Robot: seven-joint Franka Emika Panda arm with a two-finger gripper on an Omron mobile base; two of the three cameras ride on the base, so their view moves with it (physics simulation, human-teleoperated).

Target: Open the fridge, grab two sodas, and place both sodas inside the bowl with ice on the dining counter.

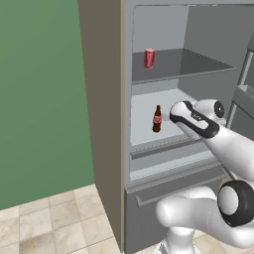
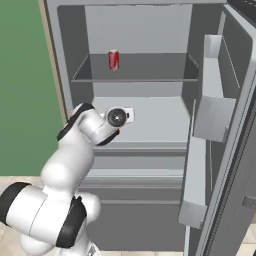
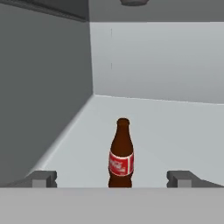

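Spread wide, gripper (image 3: pixel 112 179), both dark fingertips (image 3: pixel 43 178) low in the hand view with nothing between them. Aimed into the fridge (image 1: pixel 158 30), at the level of the middle shelf (image 1: pixel 144 116). Straight ahead and centred in the gap, but apart from the tips: bottle (image 3: pixel 120 154), dark brown, red label, upright on that pale shelf. Seen from the left base camera, same bottle (image 1: pixel 157 119) standing toward the left of the shelf, just left of the arm's wrist (image 1: pixel 194 118); contact not apparent. From the right base camera, wrist (image 2: pixel 118 117) in front of the shelf, bottle hidden behind the arm.

One shelf up: can (image 1: pixel 149 58), red with white lettering, upright near the left rear of the dark upper shelf (image 1: pixel 198 64); also plain from the right side (image 2: pixel 114 60), well apart from the arm. Fridge door (image 2: pixel 220 130) swung open to the right, its grey bins facing inward. Below the shelves, closed lower drawer (image 1: pixel 149 218). Beside the fridge on the left, beige panel (image 1: pixel 101 99), green wall (image 1: pixel 39 89), pale tiled floor (image 1: pixel 44 223).
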